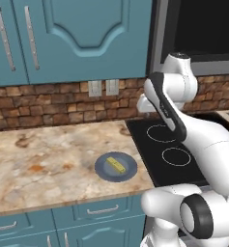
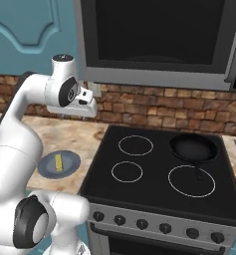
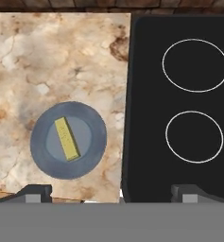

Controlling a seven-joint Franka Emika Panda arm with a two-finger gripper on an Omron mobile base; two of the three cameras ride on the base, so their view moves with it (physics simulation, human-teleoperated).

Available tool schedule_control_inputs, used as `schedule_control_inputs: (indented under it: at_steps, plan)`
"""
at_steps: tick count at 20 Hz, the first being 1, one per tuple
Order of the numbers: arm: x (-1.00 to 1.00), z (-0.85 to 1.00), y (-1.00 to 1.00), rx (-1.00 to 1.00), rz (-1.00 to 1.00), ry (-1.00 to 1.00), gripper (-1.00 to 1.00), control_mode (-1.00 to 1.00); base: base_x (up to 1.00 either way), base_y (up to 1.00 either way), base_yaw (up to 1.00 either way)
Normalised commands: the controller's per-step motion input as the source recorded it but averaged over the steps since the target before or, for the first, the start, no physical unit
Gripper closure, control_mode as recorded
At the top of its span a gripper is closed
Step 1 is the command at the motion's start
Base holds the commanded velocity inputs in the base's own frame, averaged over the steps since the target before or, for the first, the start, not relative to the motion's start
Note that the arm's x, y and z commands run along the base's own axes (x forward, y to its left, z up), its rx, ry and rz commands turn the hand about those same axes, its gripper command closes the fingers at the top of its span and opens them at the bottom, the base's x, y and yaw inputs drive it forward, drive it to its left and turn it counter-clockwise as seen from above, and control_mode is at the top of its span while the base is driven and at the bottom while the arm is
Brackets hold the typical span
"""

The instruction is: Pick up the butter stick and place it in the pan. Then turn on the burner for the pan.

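1. Marble counter [image 3: 61,56] runs left of a black stove [image 3: 146,142], with a brick backsplash behind.
2. Butter [image 3: 67,138] lies flat and slantwise on a blue-grey plate [image 3: 42,160] near the counter's front edge, just beside the stove.
3. Pan [image 2: 193,148] sits on the back right burner, well apart from the plate.
4. Gripper [image 3: 108,194] is held high above the counter edge, nothing between its widely parted fingers [image 3: 35,193].
5. It should be shifted over the butter, turned so the fingers straddle the narrow sides, then lowered straight.
6. Closing is best done gently, since butter is likely soft and slippery.
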Motion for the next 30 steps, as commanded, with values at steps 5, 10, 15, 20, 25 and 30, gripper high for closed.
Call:
schedule_control_inputs:
  at_steps: [5,10,15,20,25,30]
  plan:
    - [-0.3,-0.67,0.36,-0.07,0.0,0.07,-1.0,-1.0,0.0,0.0,0.0]
    - [-0.1,-0.53,0.24,-0.01,0.0,0.15,-1.0,-1.0,0.0,0.0,0.0]
    - [0.01,-0.46,0.15,0.0,0.0,0.17,-1.0,-1.0,0.0,0.0,0.0]
    - [0.09,-0.32,0.11,0.0,0.01,0.12,-1.0,-1.0,0.0,0.0,0.0]
    - [0.0,-0.25,0.17,-0.01,0.0,0.07,-1.0,-1.0,0.0,0.0,0.0]
    - [0.0,-0.26,0.26,-0.05,0.0,0.05,-1.0,-1.0,0.0,0.0,0.0]
